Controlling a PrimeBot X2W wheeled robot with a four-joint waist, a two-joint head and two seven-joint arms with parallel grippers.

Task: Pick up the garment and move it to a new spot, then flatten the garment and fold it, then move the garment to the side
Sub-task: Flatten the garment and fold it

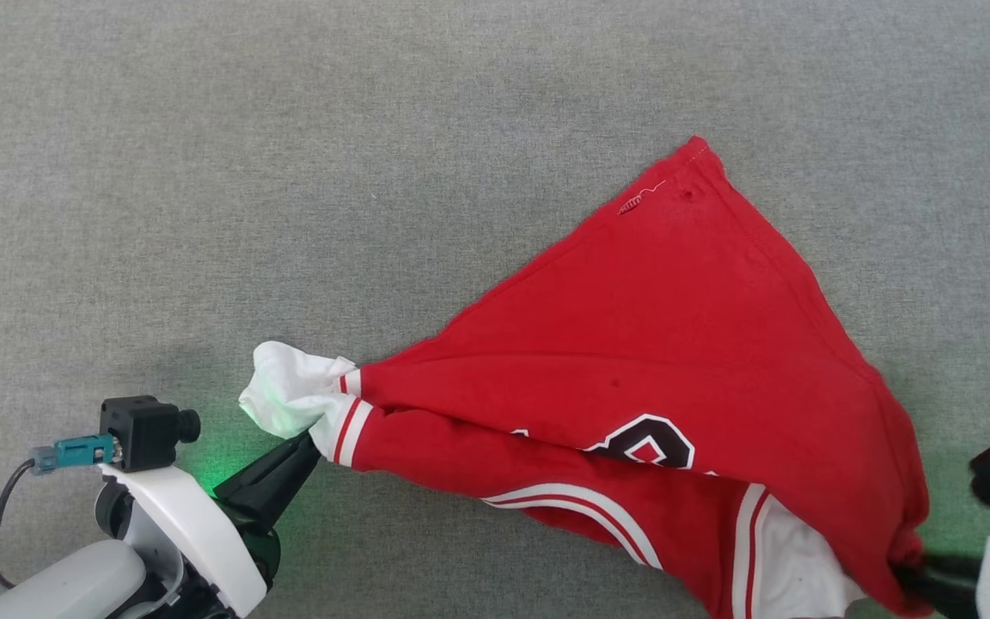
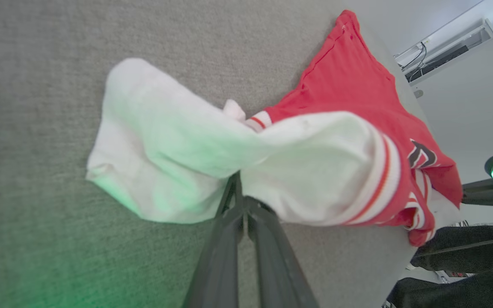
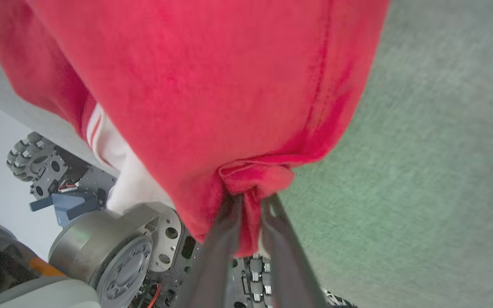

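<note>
At the near left, the left gripper [image 1: 313, 440] reaches up and to the right from its pale forearm, with a black wrist camera [image 1: 147, 430] just to its left. Its two dark fingers are pressed together on the white sleeve [image 1: 289, 395] of the garment [image 1: 675, 344]. In the left wrist view the left gripper [image 2: 238, 182] has its fingers meeting under the cloth, and the white sleeve [image 2: 165, 141] bunches and drapes over the tips, tinted by a green glow that also falls on the grey surface [image 2: 37, 149].

Just right of the sleeve sits its red-and-white striped trim [image 1: 349, 425]. From there the red body spreads out to the right as a rough triangle, loosely folded along its near side. Its far corner [image 1: 697, 150] lies flat on the grey surface [image 1: 289, 129], right of centre. Black, white-outlined lettering [image 1: 650, 443] peeks out of a fold near the middle, and a curved band of striped trim runs below it.

At the near right, the right gripper [image 1: 903, 572] pinches the garment's red corner. In the right wrist view the right gripper [image 3: 253, 199] has a wad of red cloth squeezed between its fingers, and the garment [image 3: 229, 85] hangs above them. The robot's base and an omni wheel [image 3: 30, 156] show to the left there.
</note>
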